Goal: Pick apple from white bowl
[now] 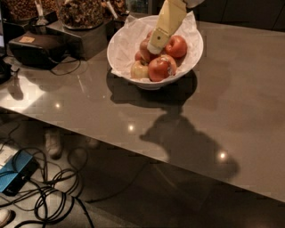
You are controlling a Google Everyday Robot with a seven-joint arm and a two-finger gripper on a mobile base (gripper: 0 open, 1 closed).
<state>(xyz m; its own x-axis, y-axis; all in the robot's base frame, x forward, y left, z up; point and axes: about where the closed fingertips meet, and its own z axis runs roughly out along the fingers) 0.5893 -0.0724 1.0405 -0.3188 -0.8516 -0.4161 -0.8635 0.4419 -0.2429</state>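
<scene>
Above the white bowl (129,42) on the surface (231,98), we are holding our pincer (154,48) over the dull brownish apple (143,47) (its grip we cannot tell), which is lying among redder apples (177,46).

Glossy grey-brown countertop (240,89) fills most of the view, with small ceiling-light reflections (130,128). Back left on it: black box (38,46), corded, and food-filled jars (80,13). Dark floor (133,200) below, with tangled black cables (53,196) and a blue box (15,176). Gripper (154,46) well above the counter's far side.
</scene>
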